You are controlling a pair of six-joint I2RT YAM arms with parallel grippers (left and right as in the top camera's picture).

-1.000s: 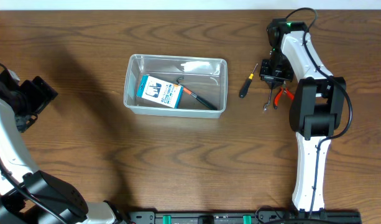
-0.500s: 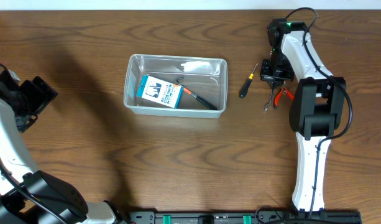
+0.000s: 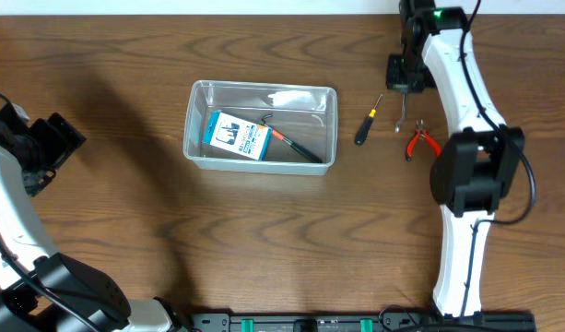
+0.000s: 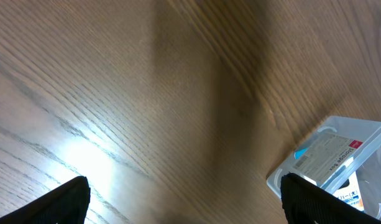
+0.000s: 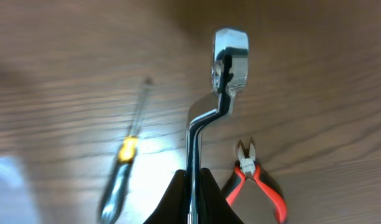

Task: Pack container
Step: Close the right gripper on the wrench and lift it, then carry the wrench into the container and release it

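Fingers (image 5: 173, 200) on wrench (image 5: 194, 143), box (image 3: 236, 136) in container (image 3: 190, 124)

Robot manipulation lab bench, tabletop test rig.
Overhead view: bare wood-grain table (image 3: 264, 240) with two mounted arms, left arm (image 3: 10, 207) at 8 o'clock, right arm (image 3: 457, 74) reaching from 5 up to 1 o'clock; black rail (image 3: 310, 323) with green clips at 6 o'clock. Staged props only: screwdriver (image 3: 366, 124), pliers (image 3: 420, 143) and wrench (image 5: 234, 43) at 2 o'clock, clear container (image 3: 261, 164) just off centre toward 11 o'clock.
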